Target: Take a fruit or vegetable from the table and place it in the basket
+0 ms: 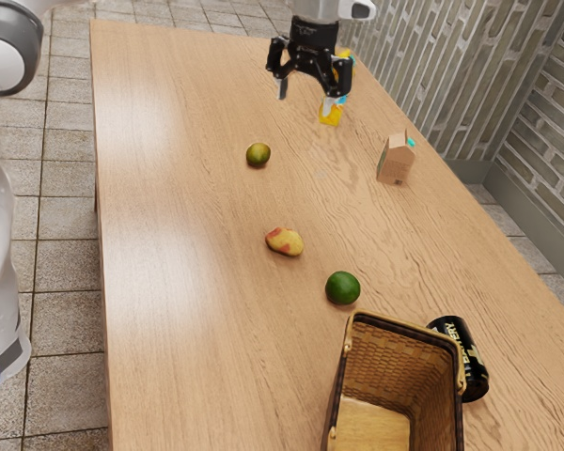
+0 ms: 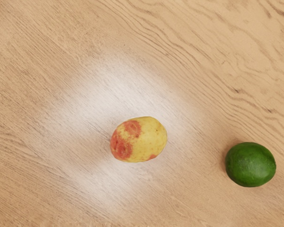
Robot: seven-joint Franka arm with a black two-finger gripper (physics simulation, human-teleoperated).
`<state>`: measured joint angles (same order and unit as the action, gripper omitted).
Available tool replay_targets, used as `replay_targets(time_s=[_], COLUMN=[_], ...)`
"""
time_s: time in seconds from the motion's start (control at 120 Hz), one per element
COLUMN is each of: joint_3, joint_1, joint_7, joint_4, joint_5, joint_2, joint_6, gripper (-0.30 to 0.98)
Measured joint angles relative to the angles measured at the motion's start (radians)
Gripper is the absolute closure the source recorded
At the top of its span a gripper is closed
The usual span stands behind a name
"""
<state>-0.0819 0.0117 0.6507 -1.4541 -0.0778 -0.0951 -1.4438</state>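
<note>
reaching for the pick seems the step in hand; the hand (image 1: 308, 92) is wide and empty above the counter (image 1: 183, 244), the mango (image 2: 138, 139) lying there near the lime (image 2: 250, 164); next it should descend, close around the mango, then head for the wicker basket (image 1: 395, 362).

On the desk (image 1: 188, 282), an oblong yellow fruit with red blotches (image 2: 144, 139) lies between a mottled green-orange fruit (image 1: 258, 155) and a rounded dark-green fruit (image 2: 250, 164). Near the green one, a brown woven basket (image 1: 395, 362) stands upright, open-topped.
</note>
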Motion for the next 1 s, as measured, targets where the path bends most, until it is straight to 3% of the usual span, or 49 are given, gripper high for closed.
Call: replay_targets(time_s=[0.233,0.333,0.467,0.842,1.0], joint_3=[-0.001,-0.007,0.04,0.057,0.053], joint_1=[-0.016,0.003,0.021,-0.049,-0.074], joint_7=[0.514,0.649,0.749,0.608,0.537], joint_4=[0.008,0.124,0.201,0.212,0.189], joint_5=[-0.019,-0.028,-0.094,-0.16,-0.202], joint_2=[0.023,0.16,0.327,0.531,0.544], joint_6=[0.051,0.058,0.041,-0.118,-0.183], gripper=[0.0,0.0,0.0,0.0,0.0])
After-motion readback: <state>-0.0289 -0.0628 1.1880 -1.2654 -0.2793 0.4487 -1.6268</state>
